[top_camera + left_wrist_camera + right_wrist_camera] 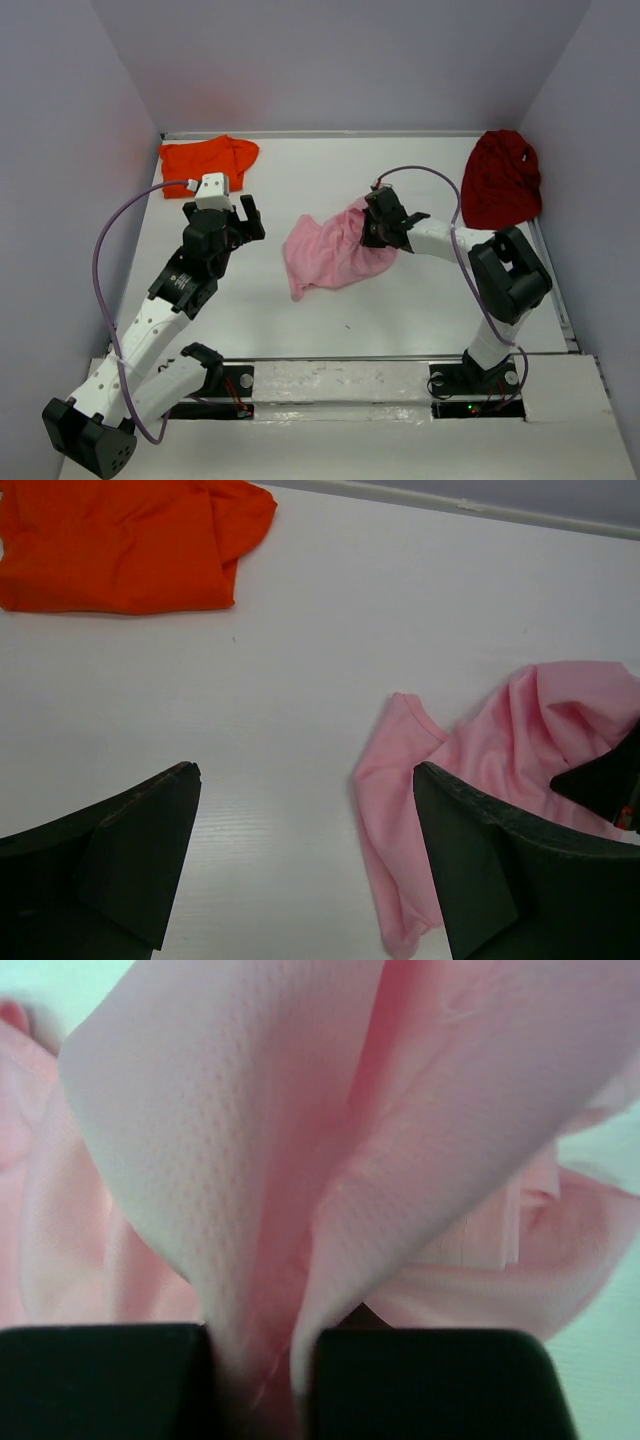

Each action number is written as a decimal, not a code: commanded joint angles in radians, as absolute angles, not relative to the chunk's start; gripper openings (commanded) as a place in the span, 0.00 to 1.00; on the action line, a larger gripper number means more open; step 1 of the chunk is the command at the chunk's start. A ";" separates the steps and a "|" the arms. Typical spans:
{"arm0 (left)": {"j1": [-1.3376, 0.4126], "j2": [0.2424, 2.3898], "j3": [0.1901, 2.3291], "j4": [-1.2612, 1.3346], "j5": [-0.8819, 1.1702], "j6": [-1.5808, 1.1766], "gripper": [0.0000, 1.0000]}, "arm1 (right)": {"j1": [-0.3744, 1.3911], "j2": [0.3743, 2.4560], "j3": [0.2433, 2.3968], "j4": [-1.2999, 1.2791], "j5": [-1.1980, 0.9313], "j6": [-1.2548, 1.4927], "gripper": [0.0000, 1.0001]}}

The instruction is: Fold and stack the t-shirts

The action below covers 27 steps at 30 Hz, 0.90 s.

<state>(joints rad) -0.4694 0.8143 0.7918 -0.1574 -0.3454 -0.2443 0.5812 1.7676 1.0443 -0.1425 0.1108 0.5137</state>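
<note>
Top camera is looking down from above the near edge, covering the whole table (330, 180). Left wrist camera is hanging high, facing across it; both are catching the pink shirt (480, 770) and orange shirt (110, 540). Right wrist camera is sitting close up on the pink shirt only.

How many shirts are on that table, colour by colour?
orange t-shirt: 1
pink t-shirt: 1
dark red t-shirt: 1
Total: 3
</note>
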 commanded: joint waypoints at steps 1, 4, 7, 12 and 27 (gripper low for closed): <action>-0.466 0.805 0.788 -0.132 -0.362 -0.238 0.97 | 0.491 1.687 1.173 -0.182 0.262 0.486 0.00; -0.465 0.807 0.788 -0.132 -0.360 -0.239 0.97 | 0.384 1.655 1.270 -0.213 0.301 0.480 0.00; -0.466 0.807 0.787 -0.129 -0.357 -0.239 0.97 | 0.292 1.654 1.365 -0.261 0.388 0.469 0.00; -0.466 0.805 0.788 -0.130 -0.354 -0.239 0.97 | 0.223 1.692 1.621 -0.308 0.562 0.384 0.00; -0.468 0.798 0.785 -0.127 -0.345 -0.241 0.97 | 0.115 1.787 1.835 -0.321 0.815 0.195 0.67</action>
